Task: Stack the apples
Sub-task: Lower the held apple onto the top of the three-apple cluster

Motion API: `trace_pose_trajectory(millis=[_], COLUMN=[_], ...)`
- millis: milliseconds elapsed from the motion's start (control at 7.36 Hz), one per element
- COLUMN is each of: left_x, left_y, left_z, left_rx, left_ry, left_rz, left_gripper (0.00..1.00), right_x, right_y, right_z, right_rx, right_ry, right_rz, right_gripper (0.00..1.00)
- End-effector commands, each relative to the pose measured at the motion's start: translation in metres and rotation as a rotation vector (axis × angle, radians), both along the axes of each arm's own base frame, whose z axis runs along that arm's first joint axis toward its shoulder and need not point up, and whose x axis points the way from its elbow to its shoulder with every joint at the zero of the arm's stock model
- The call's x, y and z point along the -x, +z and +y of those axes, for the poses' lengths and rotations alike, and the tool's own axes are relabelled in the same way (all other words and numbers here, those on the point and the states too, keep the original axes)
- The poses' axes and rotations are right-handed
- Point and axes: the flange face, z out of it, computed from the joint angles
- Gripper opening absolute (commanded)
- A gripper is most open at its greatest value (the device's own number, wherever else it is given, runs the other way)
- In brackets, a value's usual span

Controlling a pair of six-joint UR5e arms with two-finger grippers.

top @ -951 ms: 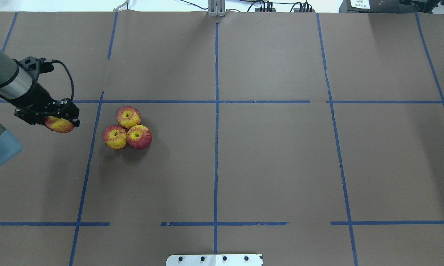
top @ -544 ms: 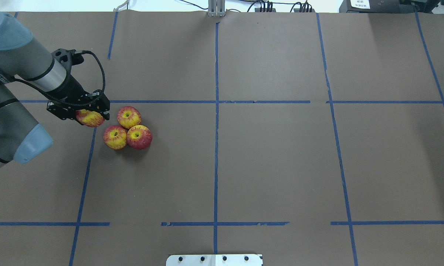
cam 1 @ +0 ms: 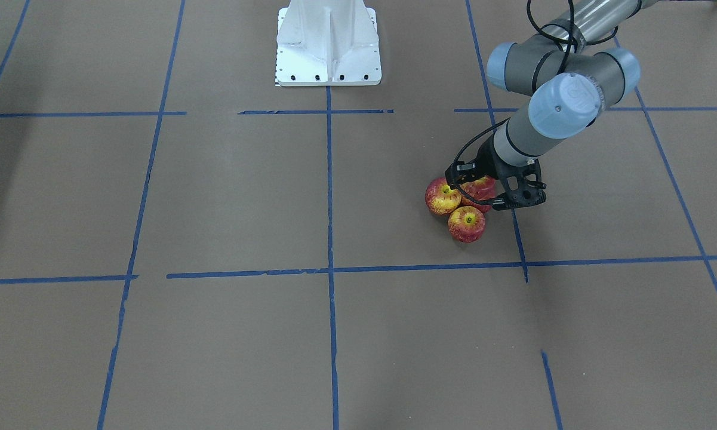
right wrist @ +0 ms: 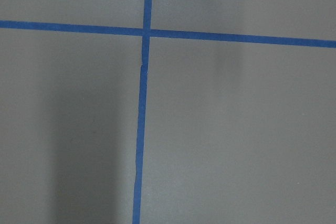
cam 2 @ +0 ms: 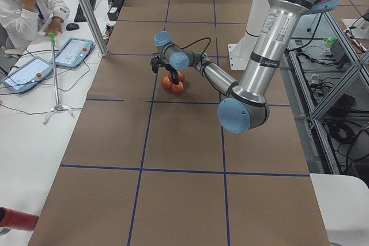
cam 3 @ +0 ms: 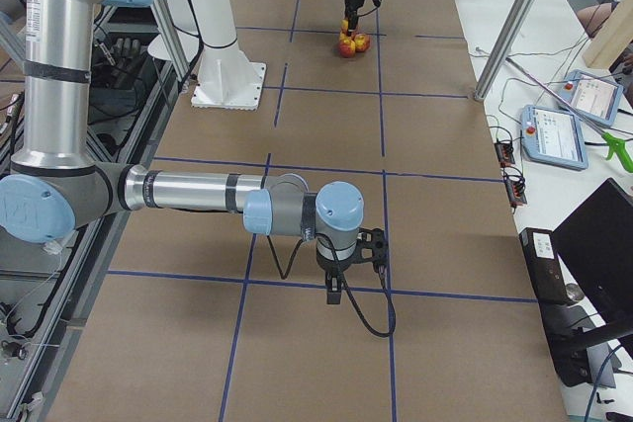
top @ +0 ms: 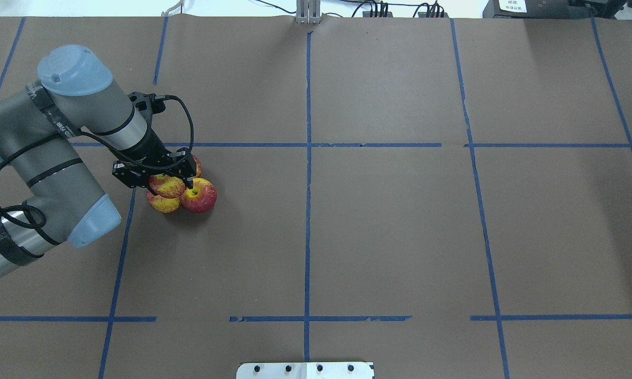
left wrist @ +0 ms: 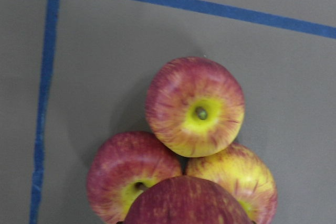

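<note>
Apple (top: pixel 167 186) poised over three apples (top: pixel 199 196)
The left fingers (top: pixel 189 179) are closed on its flanks, holding it just above the touching trio on the desk (top: pixel 400 237); likely light, hard, slick and round, so it may roll. Right fingers (cam 3: pixel 334 289): state cannot be told.

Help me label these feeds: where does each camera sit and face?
Front: across the table, facing the base; left arm at right.
Overhead: behind, looking down; left arm at left.
Left side: table's left end; left arm, operator.
Right side: table's right end; right arm near, left far.
Left wrist: straight down on apples; no body.
Right wrist: down on tape; no body.
Shared: front and overhead both show left hand, held apple.
</note>
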Motion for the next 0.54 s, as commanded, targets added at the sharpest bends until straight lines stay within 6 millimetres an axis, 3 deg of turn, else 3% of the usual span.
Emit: trace_pose_trajectory(millis=[0, 408], left_x=[-0.0069, -0.0053], left_y=[-0.0040, -0.0009], left_z=[-0.0004, -0.0054], left_rx=[-0.010, -0.054], left_ry=[-0.004, -0.038], left_rz=[-0.006, -0.031], left_gripper=[0.00, 0.00], right_x=[0.0000, 0.0000], right_y=[0.0000, 0.0000], right_z=[0.0000, 0.0000], right_rx=[0.000, 0.000], right_ry=[0.000, 0.000], right_rz=[0.000, 0.000], right_gripper=[1.00, 1.00])
